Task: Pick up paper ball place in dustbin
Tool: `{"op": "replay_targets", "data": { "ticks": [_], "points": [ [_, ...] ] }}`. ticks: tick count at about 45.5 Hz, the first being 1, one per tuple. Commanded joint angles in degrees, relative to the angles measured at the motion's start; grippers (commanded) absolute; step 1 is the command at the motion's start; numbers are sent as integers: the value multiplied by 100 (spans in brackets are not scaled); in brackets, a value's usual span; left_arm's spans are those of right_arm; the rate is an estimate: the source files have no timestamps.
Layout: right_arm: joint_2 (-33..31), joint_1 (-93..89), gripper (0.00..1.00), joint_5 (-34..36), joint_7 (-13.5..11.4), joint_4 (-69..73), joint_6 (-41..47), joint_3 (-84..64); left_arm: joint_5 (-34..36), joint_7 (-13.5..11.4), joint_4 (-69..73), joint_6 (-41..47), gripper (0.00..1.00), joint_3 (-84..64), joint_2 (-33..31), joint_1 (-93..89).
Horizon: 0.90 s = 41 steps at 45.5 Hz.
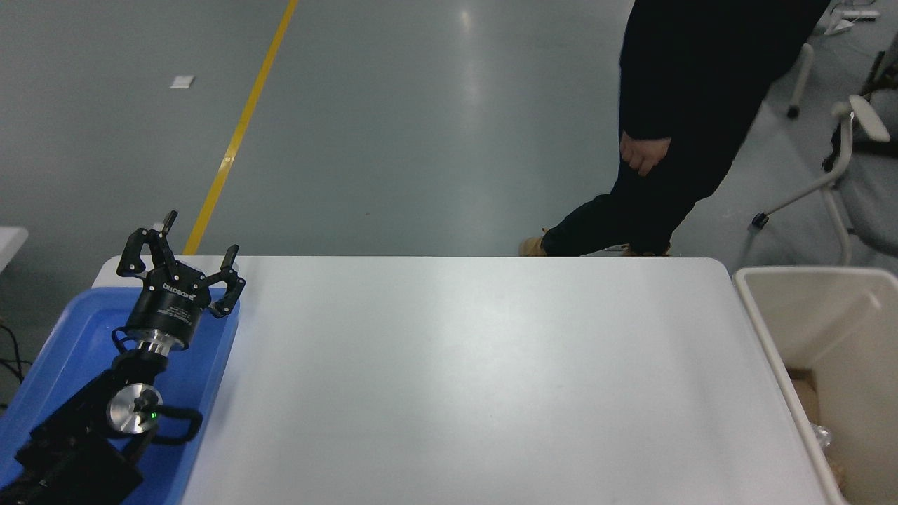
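Note:
The paper ball does not show on the white table (477, 379). The dustbin (765, 351), a cream-white bin with a thick rim, stands at the table's right edge; a bit of tan and clear stuff lies at its bottom. My left gripper (193, 252) is open and empty, parked above the blue tray at the lower left. My right arm and gripper are out of view.
A shallow blue tray (203, 393) lies at the table's left end under my left arm. A person in dark clothes (673, 105) stands beyond the far edge at the upper right. A chair frame (835, 168) stands behind the dustbin.

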Motion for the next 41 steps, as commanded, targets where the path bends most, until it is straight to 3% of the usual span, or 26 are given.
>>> {"op": "replay_targets", "data": {
  "ticks": [1,19,41],
  "points": [
    [611,-1785,0,199,0,-1518,-159,1238,0,0,6,5,98,0,-4,0],
    [1324,-2629,0,199,9,-1721,-511,1563,9,0,-3,5,98,0,5,0],
    [1438,-2691,0,182,9,-1721,-528,1555,0,0,6,-4,98,0,-4,0]
  ]
}}
